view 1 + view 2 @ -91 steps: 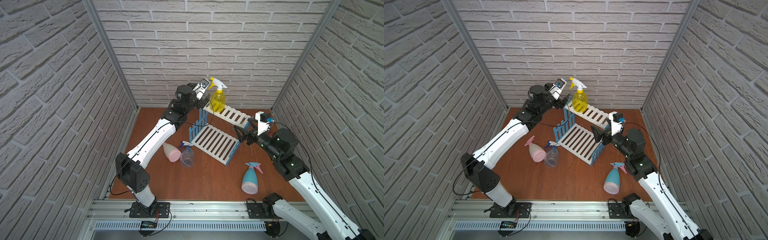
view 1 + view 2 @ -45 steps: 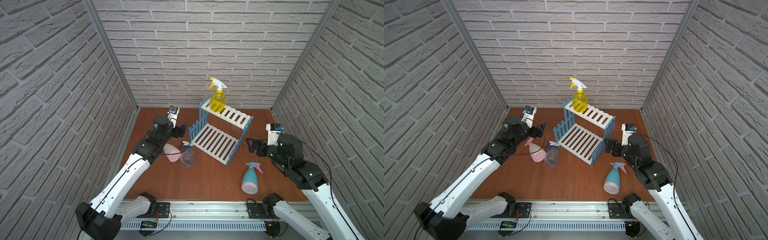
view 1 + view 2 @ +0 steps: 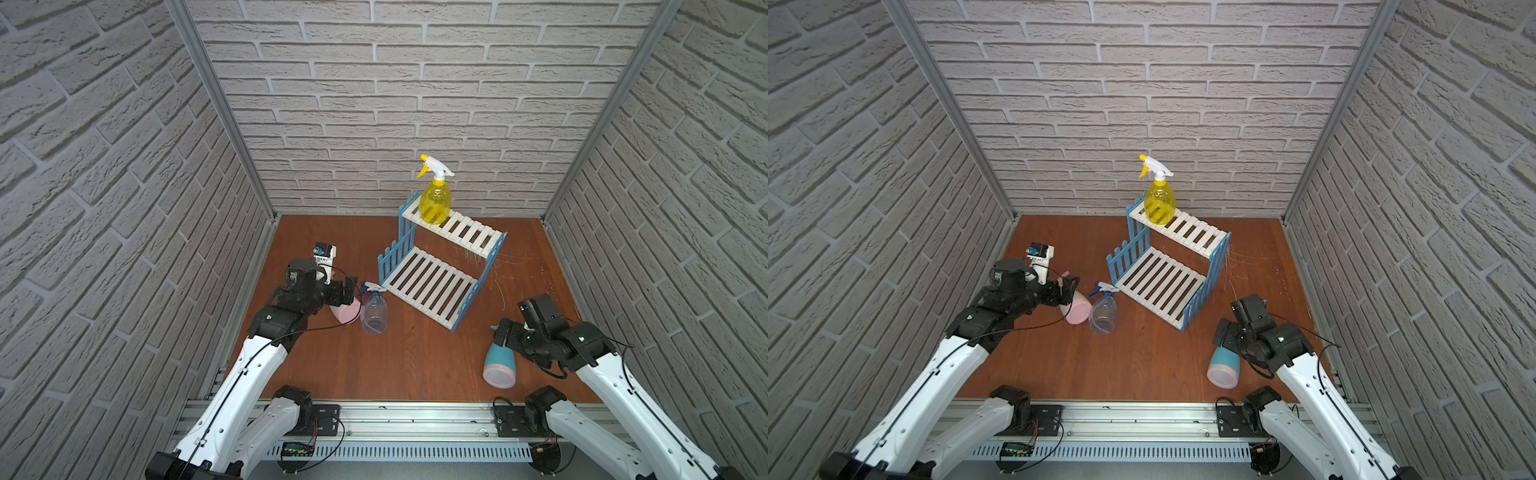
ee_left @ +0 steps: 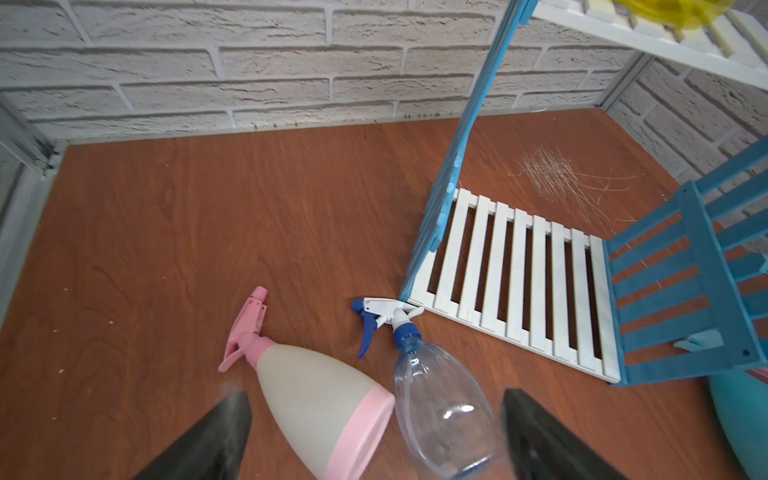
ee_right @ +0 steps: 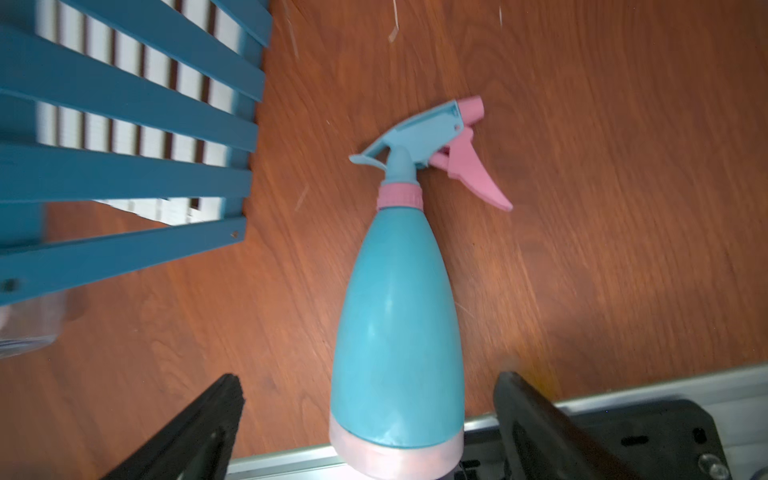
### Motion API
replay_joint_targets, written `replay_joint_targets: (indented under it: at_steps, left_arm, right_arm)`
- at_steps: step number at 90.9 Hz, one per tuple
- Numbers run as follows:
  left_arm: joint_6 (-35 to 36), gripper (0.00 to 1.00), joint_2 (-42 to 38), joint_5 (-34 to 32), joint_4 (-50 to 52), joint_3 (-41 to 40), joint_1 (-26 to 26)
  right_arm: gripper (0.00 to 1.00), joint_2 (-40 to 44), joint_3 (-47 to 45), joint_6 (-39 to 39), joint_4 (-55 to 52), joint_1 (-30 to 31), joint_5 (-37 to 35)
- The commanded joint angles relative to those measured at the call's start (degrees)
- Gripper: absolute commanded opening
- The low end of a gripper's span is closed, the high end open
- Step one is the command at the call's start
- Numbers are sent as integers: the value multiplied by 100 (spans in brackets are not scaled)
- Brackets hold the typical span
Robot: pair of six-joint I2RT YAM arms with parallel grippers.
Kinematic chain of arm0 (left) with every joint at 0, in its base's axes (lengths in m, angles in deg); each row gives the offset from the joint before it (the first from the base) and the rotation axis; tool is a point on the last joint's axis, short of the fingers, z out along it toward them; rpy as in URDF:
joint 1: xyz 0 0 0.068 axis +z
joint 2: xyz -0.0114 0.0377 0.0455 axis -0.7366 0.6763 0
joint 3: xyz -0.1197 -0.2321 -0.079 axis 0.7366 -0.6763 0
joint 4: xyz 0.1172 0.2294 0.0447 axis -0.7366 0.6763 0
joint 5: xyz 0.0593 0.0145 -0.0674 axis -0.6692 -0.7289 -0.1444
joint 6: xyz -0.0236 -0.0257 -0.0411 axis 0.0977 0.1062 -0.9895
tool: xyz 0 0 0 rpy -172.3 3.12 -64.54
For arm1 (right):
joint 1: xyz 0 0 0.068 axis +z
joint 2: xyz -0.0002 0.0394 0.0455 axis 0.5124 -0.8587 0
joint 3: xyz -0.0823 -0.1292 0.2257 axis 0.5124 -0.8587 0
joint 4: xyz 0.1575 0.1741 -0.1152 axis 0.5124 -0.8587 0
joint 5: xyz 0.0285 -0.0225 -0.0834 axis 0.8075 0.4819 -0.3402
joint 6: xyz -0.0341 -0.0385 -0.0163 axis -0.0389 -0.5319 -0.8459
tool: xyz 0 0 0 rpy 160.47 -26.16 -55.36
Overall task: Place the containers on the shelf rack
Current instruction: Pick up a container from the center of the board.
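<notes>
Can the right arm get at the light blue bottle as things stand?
Probably yes. The light blue bottle lies right in front of the right arm's wide-open jaws, with nothing between; the shelf rack stands clear to one side.

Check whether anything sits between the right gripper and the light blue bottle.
Nothing visible does. The right gripper hangs open right over the light blue bottle; the right wrist view shows only the bottle's bare body inside its gap.
</notes>
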Motion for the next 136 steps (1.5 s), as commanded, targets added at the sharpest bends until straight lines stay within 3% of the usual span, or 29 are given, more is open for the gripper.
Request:
replay_joint_targets:
  at_steps: [1,41,62,76,94,108,125,136]
  left_arm:
    - [-100,98,-42,301,-364,-8,72]
    - [-125,98,-41,358,-301,-16,112]
    - [-133,98,-43,350,-275,-7,113]
    - [-130,98,-43,308,-236,-1,114]
    - [-120,98,-59,257,-193,19,118]
    - [-118,98,-128,193,-173,-1,118]
    - [-115,98,-247,103,-185,-35,121]
    - [-116,98,-318,64,-223,-48,122]
  right_arm:
    - [99,-171,-273,340,120,11,324]
    - [99,-1105,-795,228,975,20,759]
    - [100,-1232,-953,187,1130,29,620]
    - [87,-1067,-1075,216,1123,30,529]
    - [77,-629,-1143,288,996,29,291]
    - [75,-96,-899,258,644,29,-205]
    - [75,766,-185,47,14,29,-1420]
    - [71,1257,141,-289,450,27,-2044]
